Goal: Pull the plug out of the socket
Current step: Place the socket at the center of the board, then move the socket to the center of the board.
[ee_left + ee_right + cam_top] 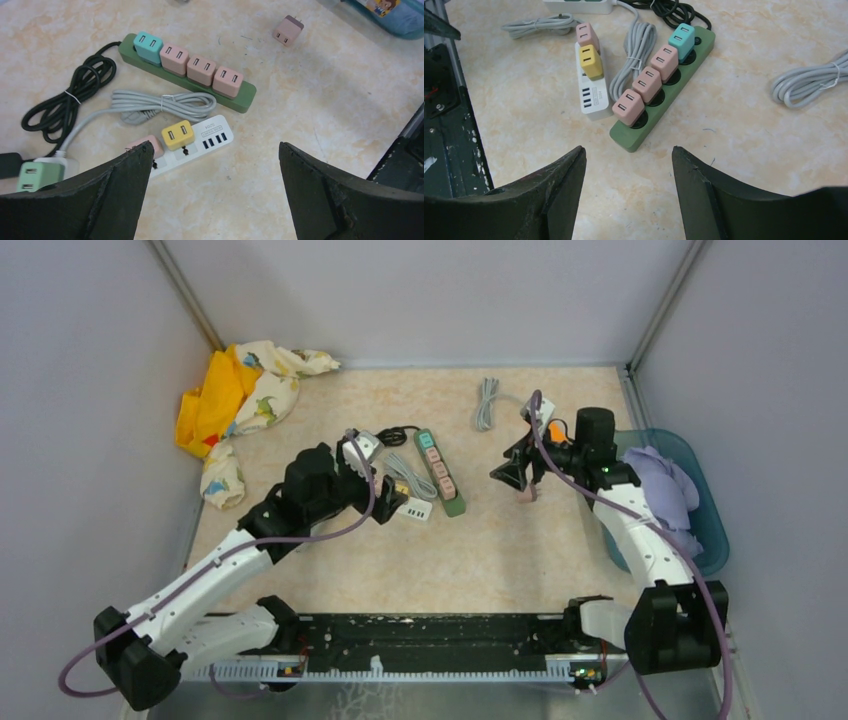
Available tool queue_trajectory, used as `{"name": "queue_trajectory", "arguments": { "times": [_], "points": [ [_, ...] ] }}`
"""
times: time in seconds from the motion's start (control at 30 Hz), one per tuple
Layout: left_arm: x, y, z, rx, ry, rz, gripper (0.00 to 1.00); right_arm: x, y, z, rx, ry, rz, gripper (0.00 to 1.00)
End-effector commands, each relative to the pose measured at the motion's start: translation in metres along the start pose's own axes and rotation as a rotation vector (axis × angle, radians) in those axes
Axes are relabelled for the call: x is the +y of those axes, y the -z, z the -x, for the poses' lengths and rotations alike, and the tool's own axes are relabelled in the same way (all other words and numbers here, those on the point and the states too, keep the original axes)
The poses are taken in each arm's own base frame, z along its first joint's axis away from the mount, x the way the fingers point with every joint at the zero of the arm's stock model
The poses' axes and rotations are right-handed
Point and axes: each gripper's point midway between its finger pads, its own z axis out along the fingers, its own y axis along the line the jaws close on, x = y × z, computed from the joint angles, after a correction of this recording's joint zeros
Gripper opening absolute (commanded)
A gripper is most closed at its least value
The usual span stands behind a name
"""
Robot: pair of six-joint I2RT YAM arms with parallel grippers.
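Note:
A green power strip point(455, 506) lies mid-table with a teal plug point(147, 46) and three pink plugs point(201, 69) in its sockets. It also shows in the right wrist view point(634, 140). Beside it lies a white power strip point(212, 140) holding a yellow plug point(177, 135) and a pink plug point(586, 35). A loose pink plug point(288, 30) lies on the table near my right gripper. My left gripper point(392, 502) is open and empty high above the table near the white strip. My right gripper point(512, 478) is open and empty, to the right of the green strip's near end.
A coiled black cable point(70, 100) and a tied grey cable point(160, 105) lie by the strips. Another grey cable bundle point(486, 402) lies at the back. A yellow patterned cloth point(240, 390) is back left. A teal bin point(712, 530) with purple cloth stands at right.

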Motion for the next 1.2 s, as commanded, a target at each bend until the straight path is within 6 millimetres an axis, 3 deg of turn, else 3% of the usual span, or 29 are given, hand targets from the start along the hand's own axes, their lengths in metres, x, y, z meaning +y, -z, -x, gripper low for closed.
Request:
{"name": "queue_trajectory", "arguments": {
  "times": [0.0,0.17,0.37,0.53,0.7,1.07,1.17],
  "points": [
    [0.008,-0.001,0.011,0.048,-0.177,-0.002,1.00,0.009,0.002,0.018,-0.089,0.084,0.040,0.64],
    [0.015,-0.005,0.010,0.113,-0.357,-0.017,1.00,0.011,0.004,0.012,-0.082,0.119,0.034,0.64],
    [0.030,-0.011,-0.022,0.247,-0.615,-0.060,1.00,0.013,0.007,0.010,-0.076,0.150,0.031,0.64],
    [0.036,-0.020,-0.044,0.273,-0.721,-0.125,1.00,0.014,0.008,0.008,-0.067,0.173,0.032,0.64],
    [0.051,-0.028,-0.062,0.341,-0.710,-0.214,1.00,0.010,0.009,0.003,-0.045,0.189,0.015,0.64],
    [0.087,-0.046,-0.044,0.315,-0.799,-0.320,1.00,0.012,0.005,-0.006,-0.017,0.174,0.062,0.64],
    [0.096,-0.054,-0.052,0.355,-0.764,-0.364,0.99,0.013,0.004,-0.007,-0.014,0.174,0.073,0.64]
  ]
}}
